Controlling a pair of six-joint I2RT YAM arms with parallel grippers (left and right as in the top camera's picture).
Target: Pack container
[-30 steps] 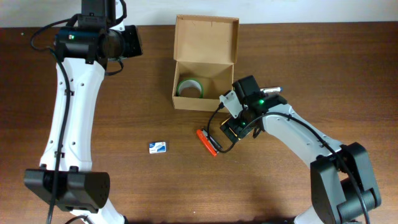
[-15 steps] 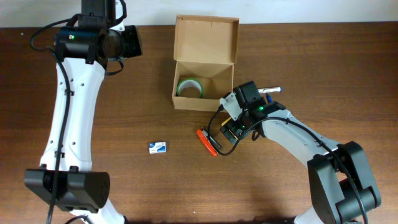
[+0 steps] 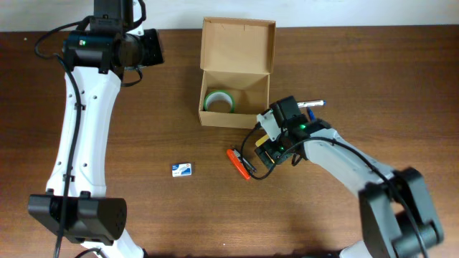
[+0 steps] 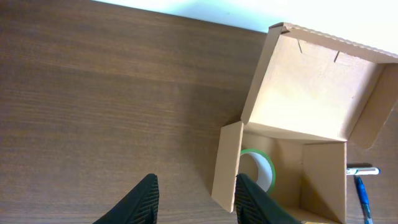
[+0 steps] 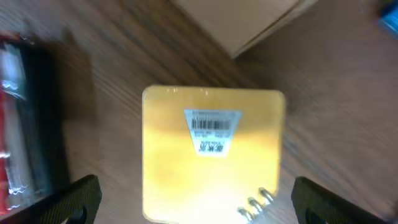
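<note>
container (image 3: 231, 118) lies long axis left-right, lid (image 3: 238, 44) folded rearward; both jaws parted, gripping nothing.

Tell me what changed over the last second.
The right gripper, jaws open, shifted slightly away from the box toward the table's near edge, over the yellow spiral notepad. Nothing was grabbed or released. The left gripper, the tape roll in the box and the orange tool stayed put.

Dark wood-grain table (image 3: 179, 222); white strip (image 3: 358, 13) beyond
</note>
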